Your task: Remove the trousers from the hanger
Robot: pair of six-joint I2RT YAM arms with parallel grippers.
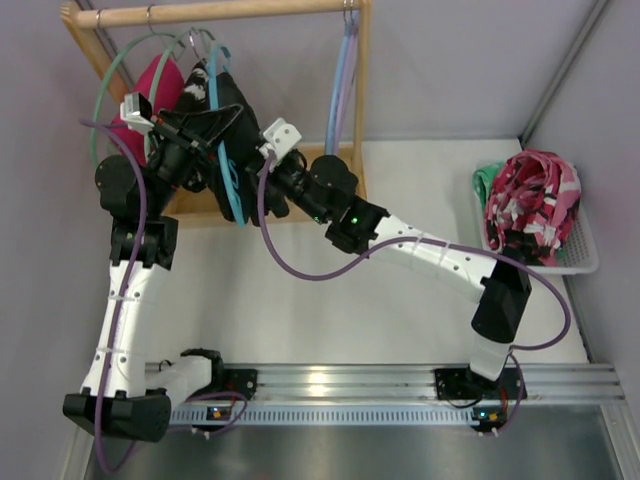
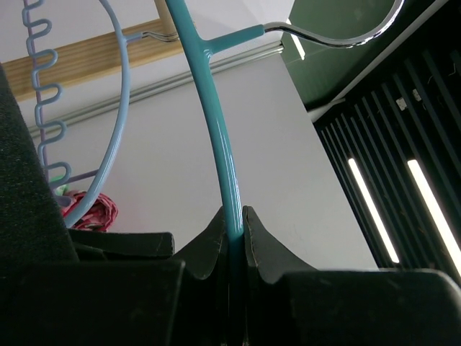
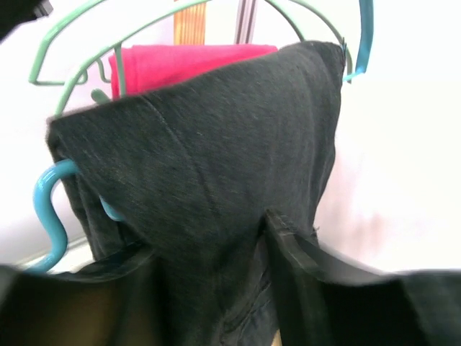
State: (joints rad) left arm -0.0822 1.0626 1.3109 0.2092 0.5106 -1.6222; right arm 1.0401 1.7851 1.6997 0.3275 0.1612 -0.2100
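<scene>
The black trousers (image 1: 236, 108) hang folded over the teal-blue hanger (image 1: 229, 182), held up off the wooden rack. My left gripper (image 1: 203, 127) is shut on the hanger's teal arm (image 2: 220, 137), just below its metal hook (image 2: 331, 37). My right gripper (image 1: 265, 186) is at the lower part of the trousers. In the right wrist view the trousers (image 3: 216, 158) fill the gap between the gripper's (image 3: 209, 245) two fingers, and the cloth creases run down into that gap. The hanger's teal ends (image 3: 47, 209) stick out on both sides of the cloth.
The wooden rail (image 1: 220, 12) carries mint-green hangers (image 1: 105, 85) with a magenta garment (image 1: 160, 80), a black-and-white garment (image 1: 195, 82) and lilac hangers (image 1: 345, 70). A white basket (image 1: 588, 258) holding a red patterned garment (image 1: 535, 195) stands at the right.
</scene>
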